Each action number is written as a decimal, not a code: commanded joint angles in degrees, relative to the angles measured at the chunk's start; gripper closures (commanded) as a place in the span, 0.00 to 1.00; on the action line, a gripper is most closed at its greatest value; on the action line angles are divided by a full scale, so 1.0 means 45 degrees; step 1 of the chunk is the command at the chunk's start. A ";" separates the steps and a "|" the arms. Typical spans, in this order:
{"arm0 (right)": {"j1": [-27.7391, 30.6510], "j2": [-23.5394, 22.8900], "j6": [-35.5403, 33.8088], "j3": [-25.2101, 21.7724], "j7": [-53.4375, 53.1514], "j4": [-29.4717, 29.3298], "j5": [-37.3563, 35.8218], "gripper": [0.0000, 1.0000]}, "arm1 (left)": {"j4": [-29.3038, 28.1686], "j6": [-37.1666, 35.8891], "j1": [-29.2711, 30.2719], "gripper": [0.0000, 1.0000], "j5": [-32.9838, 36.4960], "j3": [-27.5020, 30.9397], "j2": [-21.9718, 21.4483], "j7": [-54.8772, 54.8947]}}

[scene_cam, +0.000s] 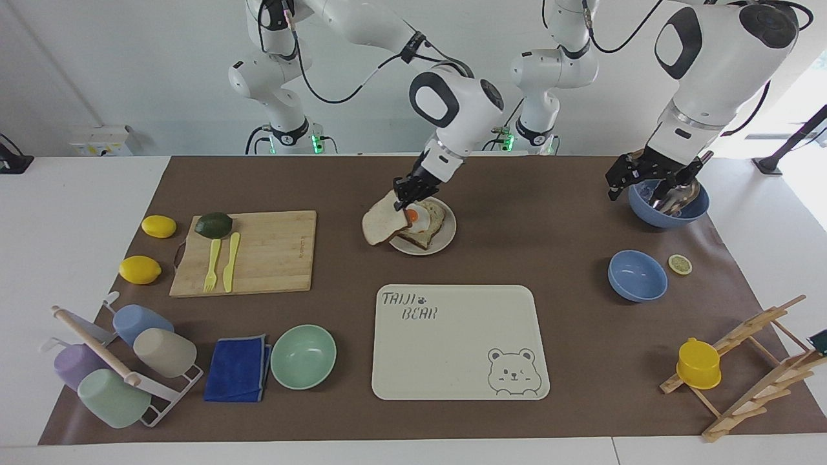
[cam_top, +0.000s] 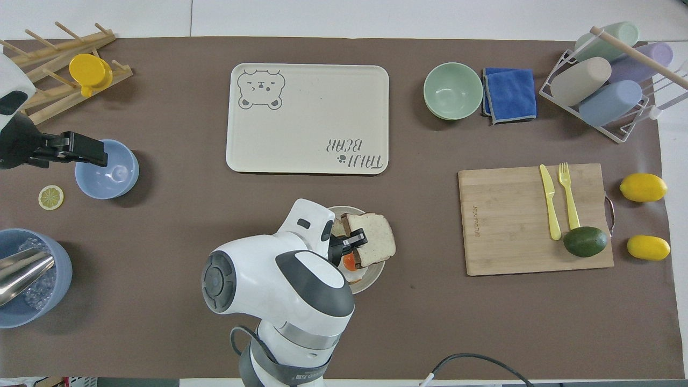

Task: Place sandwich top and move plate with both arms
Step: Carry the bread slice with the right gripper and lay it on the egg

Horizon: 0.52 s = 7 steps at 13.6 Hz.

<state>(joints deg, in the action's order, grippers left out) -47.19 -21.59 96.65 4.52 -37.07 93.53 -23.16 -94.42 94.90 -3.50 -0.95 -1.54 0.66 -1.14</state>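
My right gripper (scene_cam: 406, 197) is shut on the sandwich top (scene_cam: 383, 226), a bare slice of speckled bread. It holds the slice tilted in the air over the edge of the plate (scene_cam: 446, 240) that faces the cutting board. The slice with the fried egg (scene_cam: 423, 223) lies on the plate. In the overhead view the gripper (cam_top: 357, 239) and the bread (cam_top: 376, 244) cover part of the plate (cam_top: 372, 278) and the egg (cam_top: 350, 263). My left gripper (scene_cam: 652, 177) waits over the rim of a blue bowl (scene_cam: 669, 210) at the left arm's end.
A wooden cutting board (scene_cam: 271, 252) bears a yellow fork, a knife and an avocado (scene_cam: 213, 224). The bear tray (scene_cam: 459, 342) lies farther from the robots than the plate. A mint bowl (scene_cam: 303, 356), a blue cloth, a cup rack, two lemons, a second blue bowl (scene_cam: 637, 276) and a wooden rack are around.
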 commanded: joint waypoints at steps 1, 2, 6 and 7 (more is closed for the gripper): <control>0.0115 -0.0416 0.1002 -0.0009 -0.0918 -0.0081 0.0789 1.00 | -0.0230 0.0004 0.0112 0.00 0.0212 -0.0088 -0.0245 0.0059; 0.0076 -0.0417 0.1197 -0.0009 -0.1231 -0.0003 0.1023 1.00 | -0.0249 -0.0015 0.0132 0.00 0.0212 -0.0088 -0.0245 0.0059; 0.0076 -0.0299 0.2448 -0.0009 -0.2152 0.0720 0.1552 0.65 | -0.0249 0.0023 0.0113 0.00 0.0212 -0.0088 -0.0264 0.0059; 0.0076 -0.0299 0.2448 -0.0009 -0.2171 0.0643 0.1552 0.01 | -0.0268 0.0062 0.0113 0.00 0.0212 -0.0088 -0.0264 0.0040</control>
<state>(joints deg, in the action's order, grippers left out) -47.56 -23.77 106.08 4.15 -45.85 95.24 -17.85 -94.42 94.90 -3.49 -0.95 -1.52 0.66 -1.15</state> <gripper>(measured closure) 0.863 0.000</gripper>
